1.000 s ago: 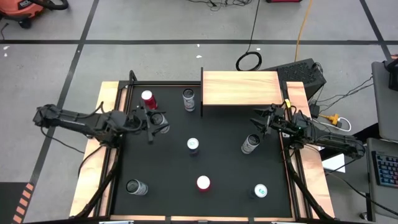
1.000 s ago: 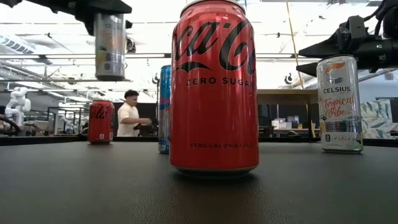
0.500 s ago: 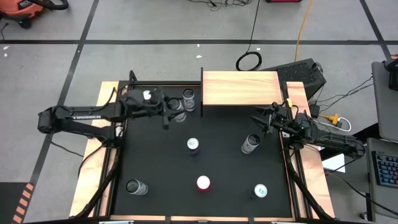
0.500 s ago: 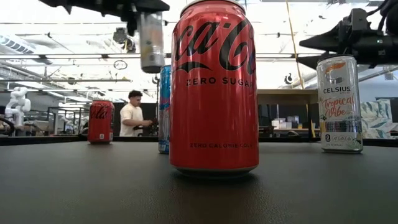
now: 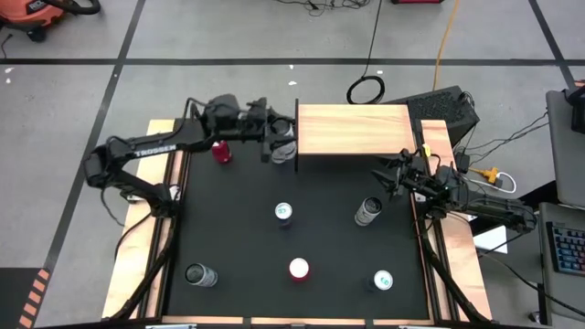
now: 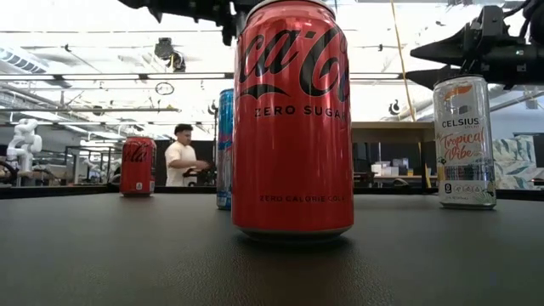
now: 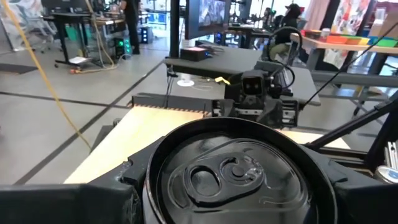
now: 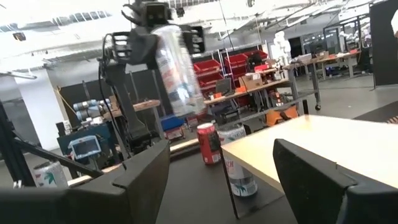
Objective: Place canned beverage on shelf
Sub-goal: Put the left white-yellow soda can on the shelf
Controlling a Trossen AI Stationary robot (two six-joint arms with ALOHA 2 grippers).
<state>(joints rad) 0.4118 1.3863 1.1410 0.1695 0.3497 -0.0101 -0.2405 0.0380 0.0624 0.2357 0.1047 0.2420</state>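
My left gripper (image 5: pixel 277 137) is shut on a silver can (image 8: pixel 177 68) and holds it in the air at the far middle of the table, just left of the shelf. The shelf (image 5: pixel 352 130) is a pale-wood board on black supports at the far edge; it also shows in the left wrist view (image 7: pixel 155 134). The can's top (image 7: pixel 233 177) fills the left wrist view. In the low view the can is hidden behind a big red can (image 6: pixel 293 119). My right gripper (image 5: pixel 384 179) is open and empty by the table's right edge, near the shelf's right corner. My left gripper pinches the silver can by its side wall just below the top rim (image 7: pixel 152 180), one finger on either side. The arm reaches in from the table's left. The can hangs below the fingers, lifted clear of the table and tilted (image 8: pixel 180 87).
A red can (image 5: pixel 219 152) stands left of the held can. Another can (image 8: pixel 239 171) stands on the table at the shelf's left edge. More cans stand at the middle (image 5: pixel 283 212), right of middle (image 5: pixel 367 211) and along the near side (image 5: pixel 299 269), (image 5: pixel 382 280), (image 5: pixel 199 274).
My left gripper has gone toward the table's far edge and right, toward the shelf, and up, carrying the silver can, which stays lifted. In the low view the can has passed out of sight behind the big red can.
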